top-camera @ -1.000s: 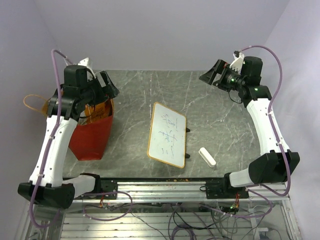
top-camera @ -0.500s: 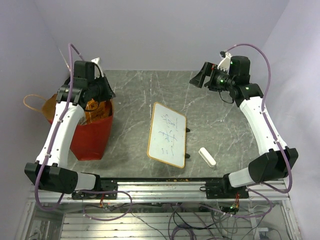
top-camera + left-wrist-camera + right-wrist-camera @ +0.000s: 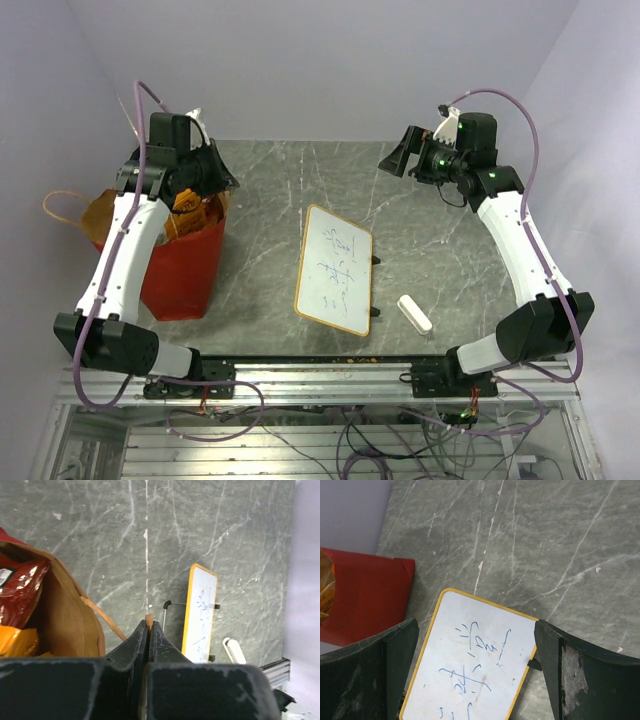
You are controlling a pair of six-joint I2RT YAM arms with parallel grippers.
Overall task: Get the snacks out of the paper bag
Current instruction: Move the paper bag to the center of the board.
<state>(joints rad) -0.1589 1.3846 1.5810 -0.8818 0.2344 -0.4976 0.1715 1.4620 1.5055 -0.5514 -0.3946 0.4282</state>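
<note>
Overhead, the paper bag [image 3: 185, 275] stood upright at the left edge of the counter [image 3: 280, 200], mouth open, w/ the snacks [image 3: 185, 203] showing as orange foil at the top. The left claw [image 3: 215, 182] hung at the bag's right rim. The right claw [image 3: 398, 160] hovered well apart, over the far right of the counter. Between them lay a whiteboard [image 3: 335, 268] and, near it, a white eraser [image 3: 414, 313].

Left wrist cam: the left claw [image 3: 148, 625] was pinched fully shut on a tan-orange nub at its tips. That was prob. the string handle [image 3: 102, 620], which ran from the paper bag [image 3: 65, 615] in under the claw, though this was not certain. A red packet [image 3: 20, 587] and an orange packet [image 3: 17, 642] lay inside the bag, neither gripped. Judged: pkts light, crinkly and slick, contents crushable, so best taken by a crimped end seam, not the belly. The bag looked thin and soft-walled, apt to lift or tip if tugged by the string.

Right wrist cam: the right claw [image 3: 475, 680] stood wide, holding nothing, above the whiteboard [image 3: 475, 655], w/ the bag's red side [image 3: 365, 600] at left.

Text: blue marker scribbles on the whiteboard, illegible; a white patch w/ dark print on the red packet, too small to read. No brand could be made out.
</note>
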